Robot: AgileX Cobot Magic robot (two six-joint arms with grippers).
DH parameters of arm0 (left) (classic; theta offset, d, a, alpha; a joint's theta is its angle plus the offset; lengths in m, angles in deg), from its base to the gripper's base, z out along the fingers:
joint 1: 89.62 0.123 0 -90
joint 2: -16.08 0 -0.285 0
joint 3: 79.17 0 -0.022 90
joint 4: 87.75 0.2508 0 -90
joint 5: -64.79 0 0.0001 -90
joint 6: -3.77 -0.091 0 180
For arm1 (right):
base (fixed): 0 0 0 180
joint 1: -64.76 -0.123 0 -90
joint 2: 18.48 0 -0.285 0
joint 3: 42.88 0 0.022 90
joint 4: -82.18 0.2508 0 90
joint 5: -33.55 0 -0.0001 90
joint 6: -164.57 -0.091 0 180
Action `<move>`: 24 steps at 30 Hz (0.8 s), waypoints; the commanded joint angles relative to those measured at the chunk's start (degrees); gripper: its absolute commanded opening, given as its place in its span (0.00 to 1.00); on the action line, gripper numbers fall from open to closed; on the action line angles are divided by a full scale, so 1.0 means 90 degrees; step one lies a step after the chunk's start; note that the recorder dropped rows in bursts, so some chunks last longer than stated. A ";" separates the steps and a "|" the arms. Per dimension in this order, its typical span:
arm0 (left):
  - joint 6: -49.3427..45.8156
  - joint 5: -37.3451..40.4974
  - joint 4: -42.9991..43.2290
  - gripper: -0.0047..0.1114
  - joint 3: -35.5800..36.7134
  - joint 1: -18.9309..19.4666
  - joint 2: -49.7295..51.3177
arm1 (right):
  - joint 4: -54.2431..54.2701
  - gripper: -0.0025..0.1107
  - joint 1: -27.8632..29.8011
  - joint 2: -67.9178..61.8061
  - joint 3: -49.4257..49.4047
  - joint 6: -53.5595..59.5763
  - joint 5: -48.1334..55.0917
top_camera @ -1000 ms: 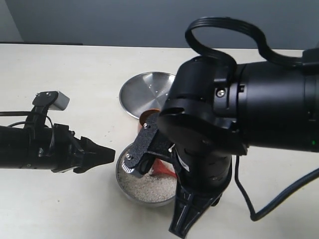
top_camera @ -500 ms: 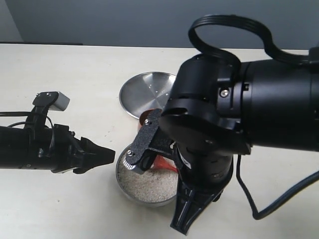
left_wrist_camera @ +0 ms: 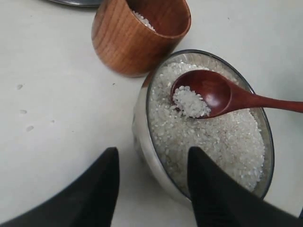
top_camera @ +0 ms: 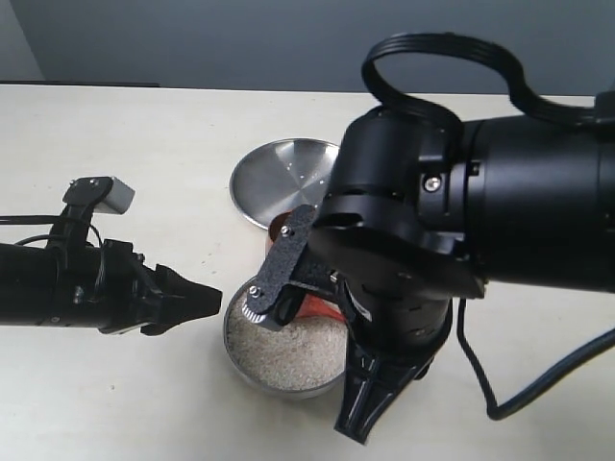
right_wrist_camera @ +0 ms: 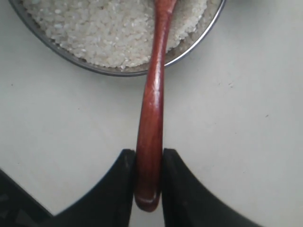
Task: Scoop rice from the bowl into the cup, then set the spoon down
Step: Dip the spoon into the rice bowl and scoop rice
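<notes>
One small heap of rice (left_wrist_camera: 190,102) lies in the head of the wooden spoon (left_wrist_camera: 215,92), low over the rice that fills the steel bowl (left_wrist_camera: 141,118). The right claw (right_wrist_camera: 148,161) is closed narrow on the very end of the handle, so the head is well ahead of it. I think the step in hand is to lift this load to the wooden cup (left_wrist_camera: 124,42), which stands just beyond the bowl from this claw and already holds some grains. To do it well, keep the head level, rise slowly, and tip only when the head is over the cup's mouth. The left claw (left_wrist_camera: 153,152) is wide and holds nothing, with the bowl's wall between its tips. I cannot tell if it touches.

Compared with one second ago, the right arm has moved up a little, so more rice shows in the exterior view. The left claw, bowl and cup are in the same place.
</notes>
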 commanded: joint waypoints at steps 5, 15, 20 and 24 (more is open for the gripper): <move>0.0004 0.0076 0.0018 0.42 0.0023 -0.0024 0.0010 | 0.0272 0.02 -0.0001 0.0160 -0.0008 -0.0080 0.0011; 0.0015 0.0076 0.0031 0.42 0.0023 -0.0024 0.0010 | 0.0230 0.02 -0.0001 0.0594 -0.0008 -0.0316 0.0011; 0.0015 0.0076 0.0045 0.42 0.0023 -0.0024 0.0010 | 0.0268 0.02 -0.0001 0.0676 -0.0008 -0.0442 0.0011; 0.0015 0.0076 0.0062 0.42 0.0023 -0.0024 0.0010 | 0.0486 0.02 -0.0001 0.0760 -0.0016 -0.0504 0.0011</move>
